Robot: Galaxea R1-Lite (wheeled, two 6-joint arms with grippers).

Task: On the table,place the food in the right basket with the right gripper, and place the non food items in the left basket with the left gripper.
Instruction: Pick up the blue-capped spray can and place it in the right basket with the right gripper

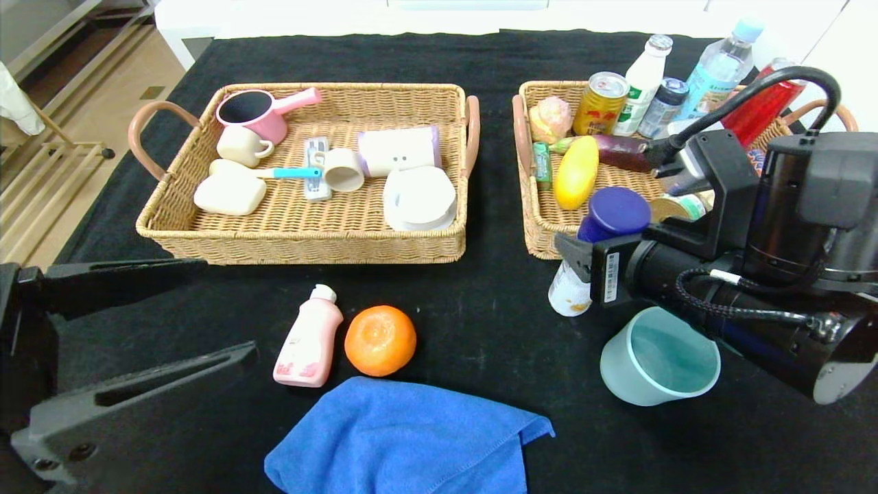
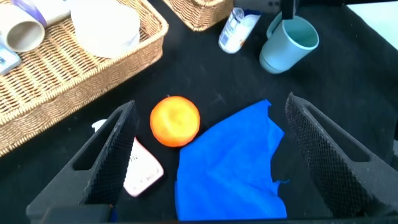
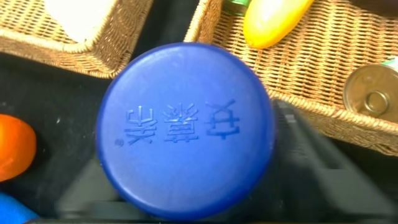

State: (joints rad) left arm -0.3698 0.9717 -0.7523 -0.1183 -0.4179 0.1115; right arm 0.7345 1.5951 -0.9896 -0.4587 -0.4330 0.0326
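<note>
Head view: right gripper (image 1: 583,264) clamps the white-and-blue bottle (image 1: 597,250).

Left hand (image 2: 205,155) agape, right hand (image 1: 583,257) clamped.

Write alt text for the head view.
The right gripper is at a white bottle with a dark-blue cap, beside the right basket. On the black table lie a pink bottle, an orange, a blue towel and a teal mug.
</note>
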